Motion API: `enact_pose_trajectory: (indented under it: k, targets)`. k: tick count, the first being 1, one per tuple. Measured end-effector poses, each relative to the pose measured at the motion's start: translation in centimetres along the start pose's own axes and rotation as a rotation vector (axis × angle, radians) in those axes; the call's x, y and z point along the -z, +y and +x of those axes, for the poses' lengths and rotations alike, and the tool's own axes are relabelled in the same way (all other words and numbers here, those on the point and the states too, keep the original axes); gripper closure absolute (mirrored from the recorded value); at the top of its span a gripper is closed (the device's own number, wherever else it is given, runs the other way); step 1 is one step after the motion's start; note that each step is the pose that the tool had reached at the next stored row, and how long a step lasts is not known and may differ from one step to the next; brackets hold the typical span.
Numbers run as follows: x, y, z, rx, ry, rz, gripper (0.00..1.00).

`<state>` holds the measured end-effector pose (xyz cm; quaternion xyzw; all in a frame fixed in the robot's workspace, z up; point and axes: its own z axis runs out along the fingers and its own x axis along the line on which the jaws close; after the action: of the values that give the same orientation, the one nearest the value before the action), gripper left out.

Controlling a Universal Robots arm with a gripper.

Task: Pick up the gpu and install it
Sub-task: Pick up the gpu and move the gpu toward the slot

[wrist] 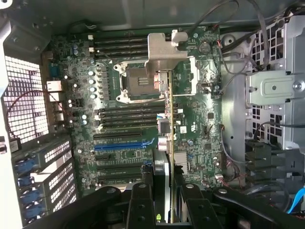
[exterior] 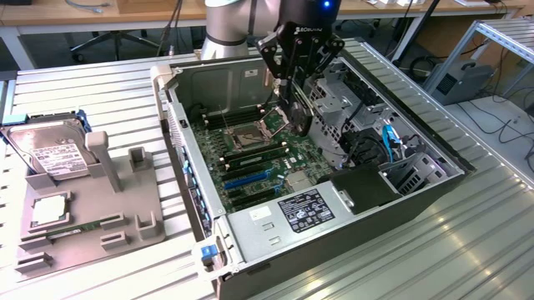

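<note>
Silver bracket foremost, the gpu (wrist: 167,157) is clamped edge-on between the fingers of the end effector (wrist: 165,205). Its long axis runs level out from the grip, parallel to the motherboard (wrist: 200,124). The card hangs above that board, near its CPU socket (wrist: 131,78) and clear of it. Its thin edge seems to lie crosswise to the board's blue slot (wrist: 125,144), though the angle is hard to judge

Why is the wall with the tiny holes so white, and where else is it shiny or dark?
In the wrist view, the vent grid is washed out to glowing white-pink, while the hand gripping the card is just a dark shape. In the exterior view, the metal table shows bright streaks of glare.
</note>
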<state>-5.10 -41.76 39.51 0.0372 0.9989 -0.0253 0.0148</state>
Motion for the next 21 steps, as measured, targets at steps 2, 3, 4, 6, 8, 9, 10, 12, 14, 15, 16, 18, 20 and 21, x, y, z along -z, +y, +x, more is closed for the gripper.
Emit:
enact_pose_trajectory:
  k: [2,3,4,6,8,9,10,12,14,15,16,18,20,21]
  targets:
    - [-0.06,0.05,-0.3,0.000,0.0000,0.0001,0.73]
    - [-0.10,0.08,-0.4,0.000,0.0000,0.0004,0.73]
    - [-0.13,0.11,-0.5,0.000,0.0000,0.0005,0.73]
    - [-0.22,0.19,-0.7,0.000,0.0000,0.0009,0.73]
    - [-0.34,0.32,-0.8,0.000,0.0000,0.0014,0.73]
    - [-0.40,0.41,-0.8,0.000,0.0000,0.0018,0.73]
    - [-0.45,0.51,-0.8,0.000,-0.0001,0.0021,0.73]
    - [-0.59,0.76,-0.9,0.000,-0.0002,0.0026,0.73]
    - [-0.73,0.97,-1.0,0.000,-0.0002,0.0032,0.73]
    - [-0.80,1.09,-1.0,0.000,-0.0002,0.0035,0.73]
    - [-0.90,1.24,-1.1,0.000,-0.0003,0.0038,0.73]
    - [-1.04,1.51,-1.2,0.000,-0.0003,0.0043,0.73]
    - [-1.23,1.99,-1.4,0.000,-0.0003,0.0050,0.73]
    - [-1.34,2.18,-1.4,0.000,-0.0004,0.0052,0.73]
